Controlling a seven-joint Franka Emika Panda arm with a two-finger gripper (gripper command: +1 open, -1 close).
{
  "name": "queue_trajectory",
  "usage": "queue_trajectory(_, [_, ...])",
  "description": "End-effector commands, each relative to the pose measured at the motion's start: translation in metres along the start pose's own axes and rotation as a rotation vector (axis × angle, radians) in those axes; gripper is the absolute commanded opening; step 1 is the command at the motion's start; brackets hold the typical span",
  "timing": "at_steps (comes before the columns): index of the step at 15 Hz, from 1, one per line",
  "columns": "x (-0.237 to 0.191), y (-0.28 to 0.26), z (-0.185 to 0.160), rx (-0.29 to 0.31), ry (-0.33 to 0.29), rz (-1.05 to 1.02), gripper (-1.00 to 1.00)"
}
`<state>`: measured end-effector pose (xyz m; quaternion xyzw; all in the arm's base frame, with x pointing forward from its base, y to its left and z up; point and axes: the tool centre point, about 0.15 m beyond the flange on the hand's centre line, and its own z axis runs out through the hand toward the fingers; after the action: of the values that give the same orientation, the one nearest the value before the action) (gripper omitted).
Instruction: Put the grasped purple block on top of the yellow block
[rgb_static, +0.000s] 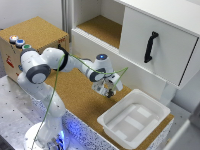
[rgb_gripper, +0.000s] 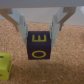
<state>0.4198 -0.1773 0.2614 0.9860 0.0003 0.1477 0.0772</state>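
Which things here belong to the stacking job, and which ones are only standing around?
Part of the job:
gripper
purple block, held between the fingers
yellow block

Not part of it:
white tray
cabinet door with black handle
box with coloured buttons

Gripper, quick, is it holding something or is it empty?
Gripper: closed on the purple block, one finger on each side, holding it above the cork surface. The yellow block sits nearby, not yet covered.

purple block (rgb_gripper: 39, 46), yellow letters; yellow block (rgb_gripper: 4, 65)
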Motion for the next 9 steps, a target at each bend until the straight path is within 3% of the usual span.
queue_trajectory(1, [0.010,-0.017,-0.007,0.113,-0.046,-0.010,-1.00])
queue_trajectory(5, [-0.003,-0.039,-0.004,0.136,-0.080,0.017,-1.00])
queue_trajectory(9, [-0.009,-0.050,-0.016,0.175,-0.061,0.015,-1.00])
